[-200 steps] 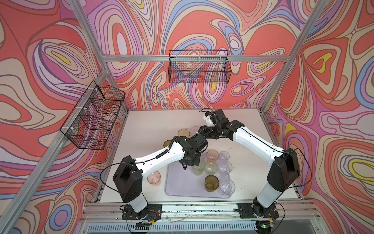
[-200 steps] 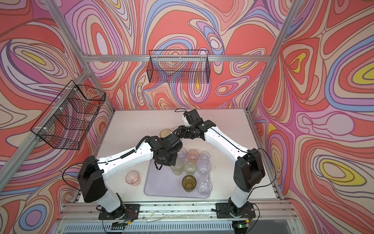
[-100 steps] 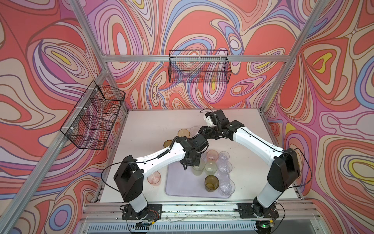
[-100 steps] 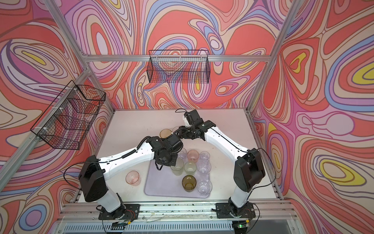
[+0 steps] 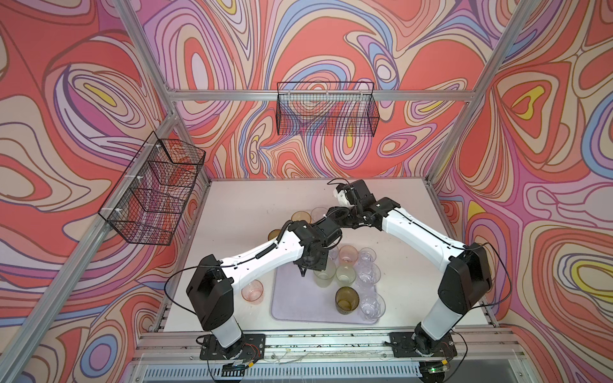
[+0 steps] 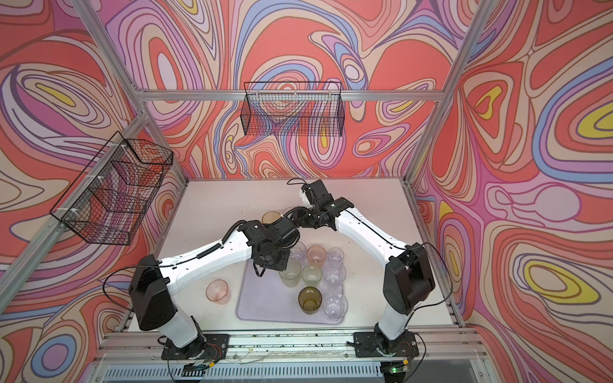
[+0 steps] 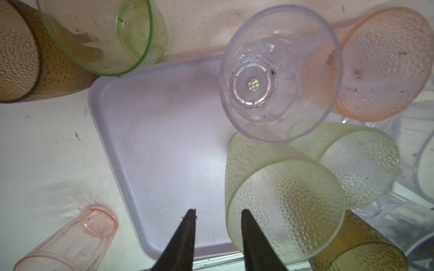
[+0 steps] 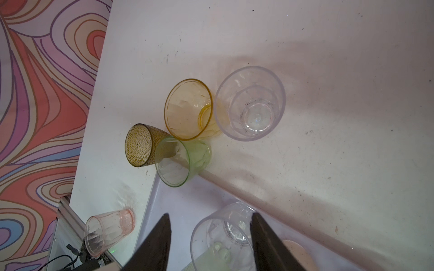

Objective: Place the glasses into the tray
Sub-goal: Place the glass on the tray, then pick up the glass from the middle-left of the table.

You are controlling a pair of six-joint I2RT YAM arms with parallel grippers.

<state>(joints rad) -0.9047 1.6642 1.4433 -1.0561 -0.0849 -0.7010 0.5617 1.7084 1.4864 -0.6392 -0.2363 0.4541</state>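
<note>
Straddling the rim of a frosted glass [image 7: 281, 206] set upright on the tray [image 7: 164, 140], the left gripper [image 7: 218, 211] has its fingers parted, seemingly letting go, while the right gripper [image 8: 210, 214], fingers spread and empty, hangs near the glasses [image 8: 187, 110] off the tray, staying still.

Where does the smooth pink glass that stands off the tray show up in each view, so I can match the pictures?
Top view: smooth pink glass on the table, just left of the tray.
Top view: same place, left of the tray.
Left wrist: on the table, just off the tray's rim.
Right wrist: by the table's edge, off the tray's corner.
Shared landmark: the lilac tray's rim beside the glass.
</note>
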